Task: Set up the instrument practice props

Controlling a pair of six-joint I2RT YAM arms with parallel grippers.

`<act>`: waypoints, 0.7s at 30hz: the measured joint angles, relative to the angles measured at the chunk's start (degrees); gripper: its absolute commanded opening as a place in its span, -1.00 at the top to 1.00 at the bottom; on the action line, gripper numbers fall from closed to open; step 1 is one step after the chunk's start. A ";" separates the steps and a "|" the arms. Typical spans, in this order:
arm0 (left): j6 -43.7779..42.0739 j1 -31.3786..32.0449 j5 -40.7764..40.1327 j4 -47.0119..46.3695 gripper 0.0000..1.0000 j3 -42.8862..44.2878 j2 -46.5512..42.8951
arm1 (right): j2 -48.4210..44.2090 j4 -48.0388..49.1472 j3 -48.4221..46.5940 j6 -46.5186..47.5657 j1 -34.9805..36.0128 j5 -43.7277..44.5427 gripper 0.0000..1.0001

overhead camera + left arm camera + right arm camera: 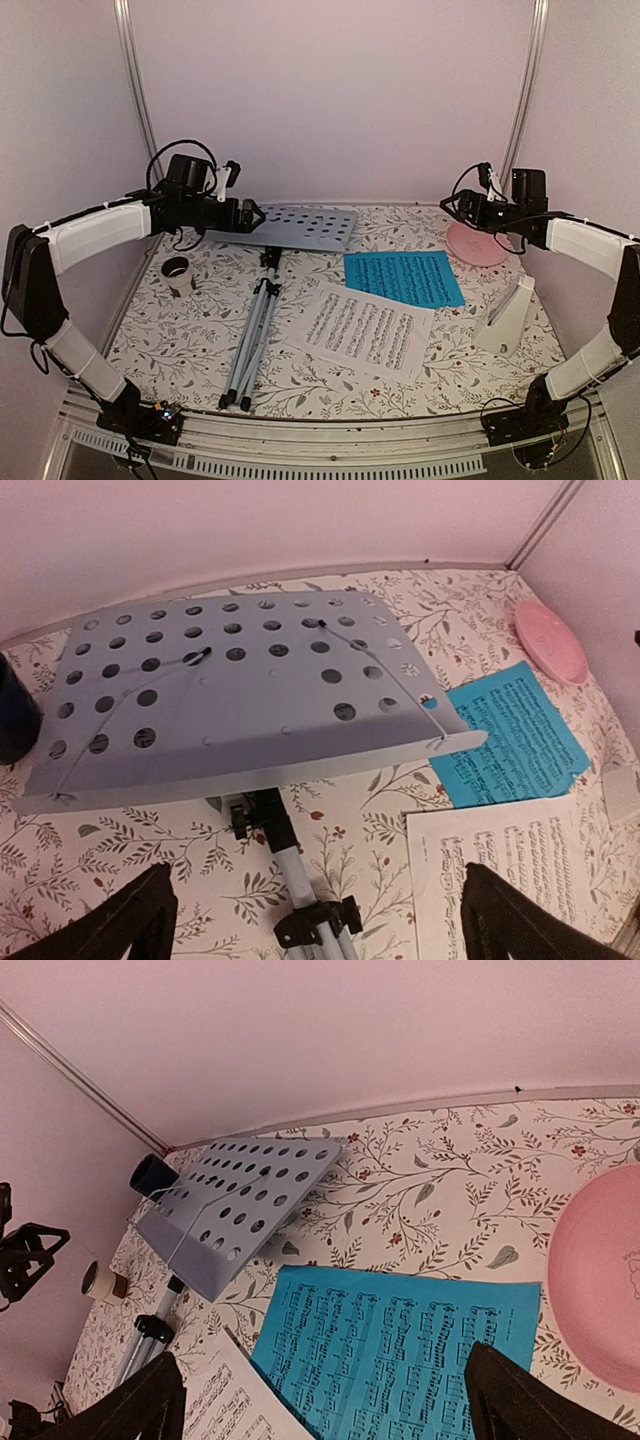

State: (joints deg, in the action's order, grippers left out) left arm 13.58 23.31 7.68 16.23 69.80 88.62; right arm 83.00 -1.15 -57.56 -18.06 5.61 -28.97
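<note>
Music stand (255,320) lies flat toward the surface's left edge: stiff, light, top-heavy; grip its pole. Left pincer (250,214) and right pincer (458,207) gape empty.

Floral table (180,330): stand (255,330) lying down, white sheet (365,328), blue sheet (403,277), metronome (508,315), pink plate (475,245), cup (177,272); possibly second cup (152,1175).
</note>
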 measured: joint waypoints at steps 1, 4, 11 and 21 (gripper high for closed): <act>-0.39 0.13 1.46 0.02 -0.99 0.33 0.35 | 0.20 0.07 -0.59 -0.02 0.02 -0.26 -0.98; -2.49 0.37 6.51 0.09 -0.99 1.92 1.44 | 0.39 0.39 -2.16 -0.13 0.02 -1.53 -0.98; -10.99 0.42 18.95 1.81 -0.97 8.33 6.16 | 2.10 2.67 -6.84 -0.09 -0.50 -2.49 -0.98; -28.72 -0.39 29.33 12.52 -0.79 20.87 19.15 | 9.68 10.69 -14.40 -1.51 -6.73 -14.43 -0.98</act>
State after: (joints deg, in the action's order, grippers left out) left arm -15.14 22.92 37.01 28.75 90.67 107.77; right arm 92.68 9.54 -71.96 -19.57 -1.13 -43.40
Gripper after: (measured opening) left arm 0.922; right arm 0.990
